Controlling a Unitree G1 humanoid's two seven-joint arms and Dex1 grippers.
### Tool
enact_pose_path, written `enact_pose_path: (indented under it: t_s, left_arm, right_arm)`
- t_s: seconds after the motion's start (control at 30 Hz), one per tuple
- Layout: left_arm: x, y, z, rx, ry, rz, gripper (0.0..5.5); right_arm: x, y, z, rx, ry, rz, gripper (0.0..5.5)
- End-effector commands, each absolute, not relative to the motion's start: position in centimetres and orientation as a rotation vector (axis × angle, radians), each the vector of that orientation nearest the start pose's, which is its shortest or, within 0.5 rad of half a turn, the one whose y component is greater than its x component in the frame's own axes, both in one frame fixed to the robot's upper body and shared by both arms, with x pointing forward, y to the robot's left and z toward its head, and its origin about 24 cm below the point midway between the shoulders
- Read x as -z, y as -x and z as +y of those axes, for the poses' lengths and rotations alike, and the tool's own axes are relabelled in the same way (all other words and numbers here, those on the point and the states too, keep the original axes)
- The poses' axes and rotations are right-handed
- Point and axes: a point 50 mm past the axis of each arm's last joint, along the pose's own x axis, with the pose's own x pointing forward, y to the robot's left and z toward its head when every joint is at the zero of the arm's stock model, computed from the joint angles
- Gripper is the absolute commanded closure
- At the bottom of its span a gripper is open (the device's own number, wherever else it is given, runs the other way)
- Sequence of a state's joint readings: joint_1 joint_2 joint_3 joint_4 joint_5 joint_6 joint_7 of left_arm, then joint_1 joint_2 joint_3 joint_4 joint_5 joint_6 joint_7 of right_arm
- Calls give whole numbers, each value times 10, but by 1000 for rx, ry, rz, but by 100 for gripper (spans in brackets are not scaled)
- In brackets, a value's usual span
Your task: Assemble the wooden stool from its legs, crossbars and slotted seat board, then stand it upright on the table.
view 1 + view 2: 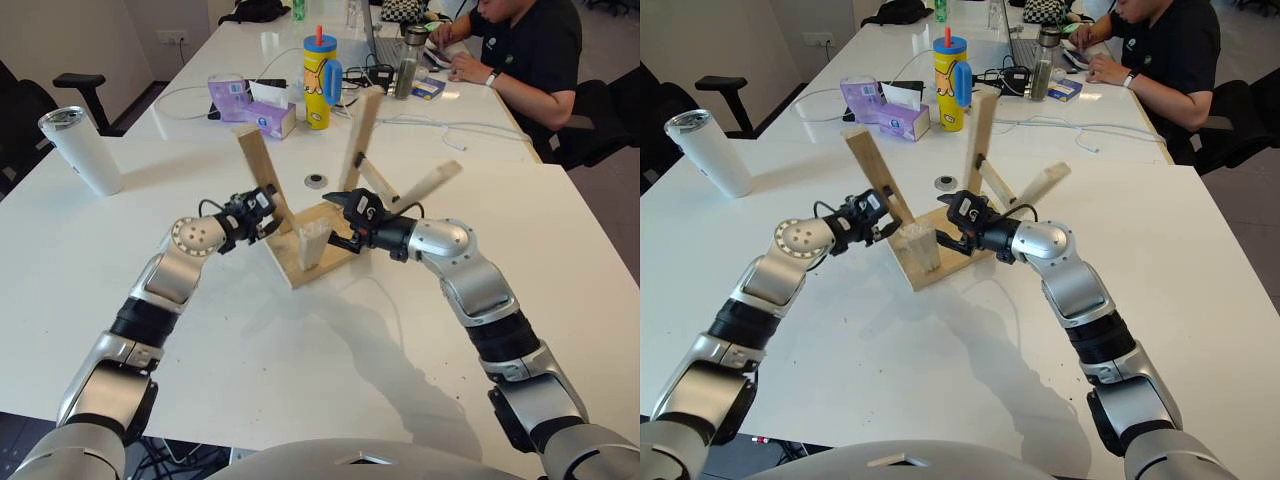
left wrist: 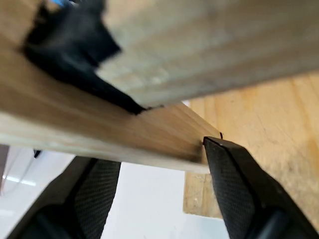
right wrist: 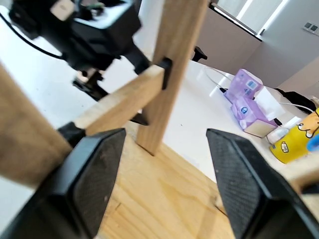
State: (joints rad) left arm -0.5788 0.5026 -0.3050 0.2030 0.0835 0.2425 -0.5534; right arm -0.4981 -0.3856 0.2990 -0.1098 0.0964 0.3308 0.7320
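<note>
The wooden stool lies upside down mid-table, its seat board (image 1: 325, 262) flat on the surface. Four legs stick up from it: a left leg (image 1: 258, 160), a tall leg (image 1: 364, 130), a tilted leg (image 1: 430, 183) and a near leg. The near leg is seen nearly end-on. My left gripper (image 1: 268, 218) is part open at the left leg low down, the wood not pinched between its fingers (image 2: 234, 184). My right gripper (image 1: 345, 222) hovers at the board's right edge beside the tall leg, open; its fingers (image 3: 94, 169) stand wide apart over the board (image 3: 164, 199).
A white tumbler (image 1: 82, 150) stands far left. Behind the stool are a small black disc (image 1: 316, 181), purple tissue boxes (image 1: 262, 112), a yellow cup (image 1: 319, 85) and cables. The near part of the white table (image 1: 300, 380) is free room.
</note>
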Motion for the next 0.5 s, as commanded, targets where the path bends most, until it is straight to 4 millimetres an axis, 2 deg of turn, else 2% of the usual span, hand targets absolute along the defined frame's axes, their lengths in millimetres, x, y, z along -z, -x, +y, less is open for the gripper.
enact_pose_path:
  t_s: [0.03, 0.2, 0.37, 0.43, 0.5]
  left_arm:
    - [-117, -346, 146, 701, -703, 104, 260]
    - [-97, -350, 162, 661, -674, 172, 260]
    - [-100, -355, 166, 624, -678, 152, 260]
    - [-102, -354, 169, 613, -672, 147, 260]
    - [-100, -349, 174, 587, -635, 148, 260]
  right_arm:
    - [-164, -304, -88, -965, 444, -112, 249]
    - [-203, -316, -91, -851, 397, -230, 249]
    - [-246, -321, -99, -749, 313, -380, 249]
    - [-280, -323, -110, -646, 216, -498, 249]
    - [-319, -323, -131, -517, 56, -632, 249]
